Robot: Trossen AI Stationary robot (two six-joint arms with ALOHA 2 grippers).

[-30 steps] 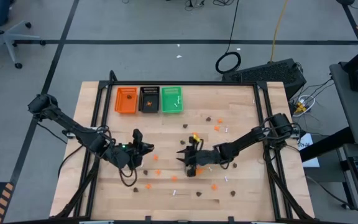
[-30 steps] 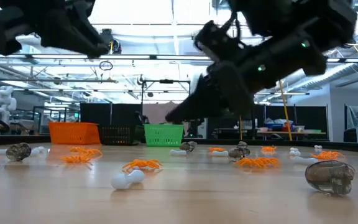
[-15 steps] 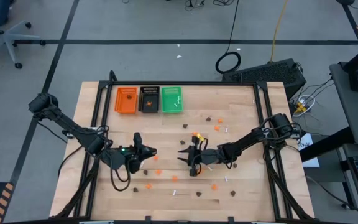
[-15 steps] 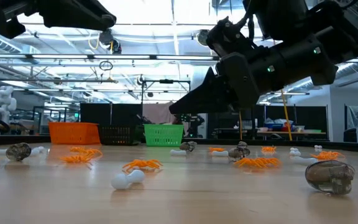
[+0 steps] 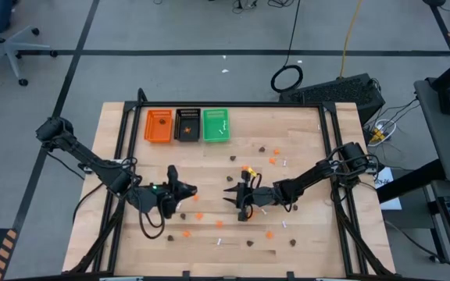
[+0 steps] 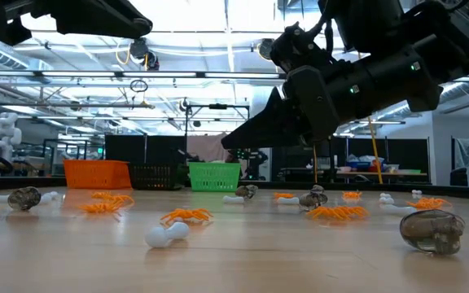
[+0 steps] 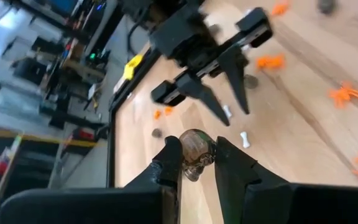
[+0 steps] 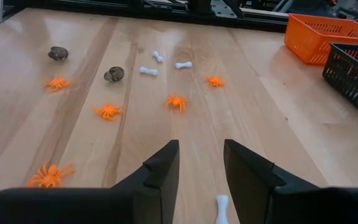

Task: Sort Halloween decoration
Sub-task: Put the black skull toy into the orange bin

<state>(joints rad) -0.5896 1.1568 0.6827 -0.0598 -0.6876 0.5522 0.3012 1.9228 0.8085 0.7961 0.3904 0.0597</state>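
Small orange spiders (image 8: 108, 111), dark brown skull-like blobs (image 8: 114, 74) and white bone sticks (image 8: 148, 70) lie scattered over the wooden table (image 5: 303, 140). My left gripper (image 5: 186, 190) is left of the table's middle, points toward the table's right and is shut on one brown blob (image 7: 196, 154). My right gripper (image 5: 231, 197) faces it from the right, open and above the table; it also shows in the left wrist view as the right gripper (image 7: 219, 74). Its fingers (image 8: 160, 171) hold nothing. My left gripper pinches the brown blob (image 7: 194, 149) between its two fingertips (image 7: 171, 155), one on either side of it. The fingers come from the table's left, about level. The blob is lifted clear of the table.
Three small trays stand in a row at the far edge: orange (image 5: 159, 126), black (image 5: 187, 125) and green (image 5: 216, 125). A dark metal frame (image 5: 121, 140) runs around the table. More trinkets lie near the table's near edge (image 5: 250, 243) and its right part (image 5: 273, 161).
Both grippers have risen a little from the table in the first half second and then kept still. My left gripper has shifted slightly toward the table's right, keeping the blob. My right gripper has hardly moved sideways.
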